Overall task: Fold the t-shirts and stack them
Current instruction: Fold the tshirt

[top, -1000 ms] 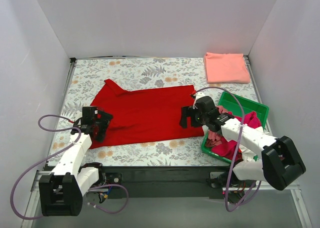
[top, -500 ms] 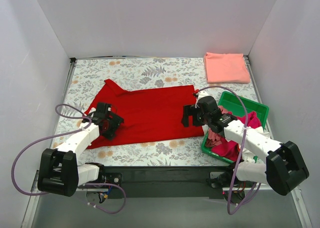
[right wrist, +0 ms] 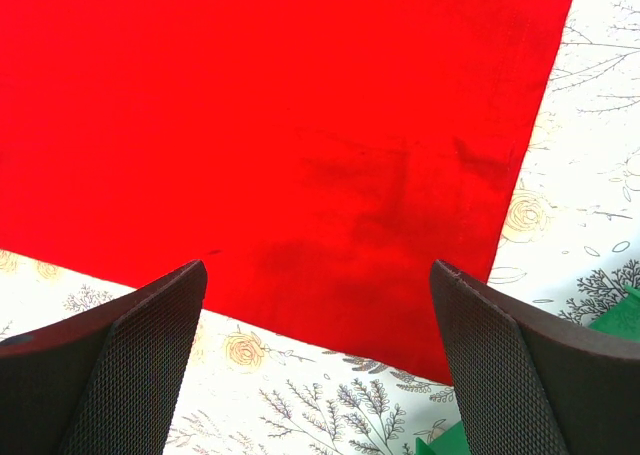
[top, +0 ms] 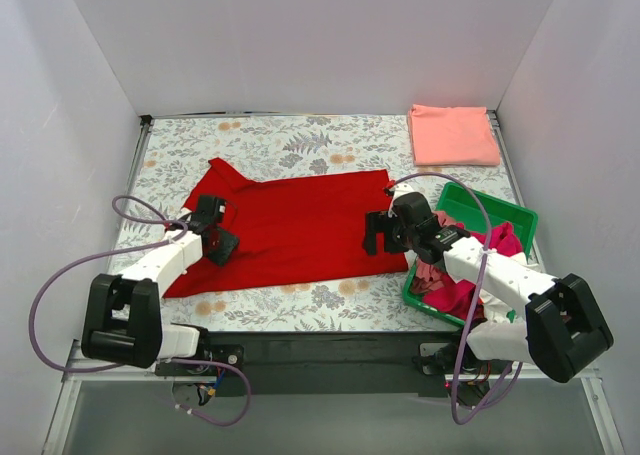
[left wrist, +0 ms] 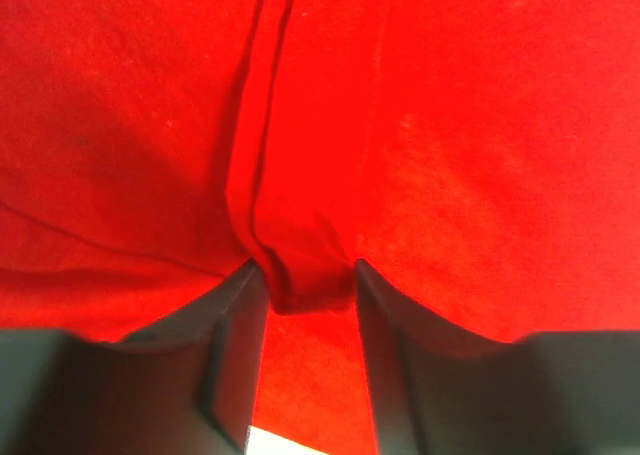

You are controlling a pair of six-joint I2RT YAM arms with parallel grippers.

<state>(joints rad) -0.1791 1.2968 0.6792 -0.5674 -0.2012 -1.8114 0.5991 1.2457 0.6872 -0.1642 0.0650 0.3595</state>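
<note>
The bright red t-shirt (top: pixel 300 225) lies spread flat across the middle of the floral table cover. My left gripper (top: pixel 222 240) is down on its left part, by the sleeve. In the left wrist view a raised fold of the red cloth (left wrist: pixel 300 265) is pinched between the two dark fingers of the left gripper (left wrist: pixel 308 275). My right gripper (top: pixel 376 237) hovers over the shirt's right hem, jaws wide apart and nothing between them. In the right wrist view that gripper (right wrist: pixel 318 275) frames the shirt's near right corner (right wrist: pixel 440 345). A folded salmon-pink t-shirt (top: pixel 455 135) lies at the far right corner.
A green plastic bin (top: pixel 500 207) stands at the right near edge, holding crumpled magenta and pink shirts (top: pixel 455 295). Its corner shows in the right wrist view (right wrist: pixel 625 310). The floral table cover (top: pixel 300 140) is bare behind the red shirt. White walls close in three sides.
My left gripper has moved down a little over the left part of the red shirt and closed its jaws on a fold of cloth. The right arm has barely shifted.
</note>
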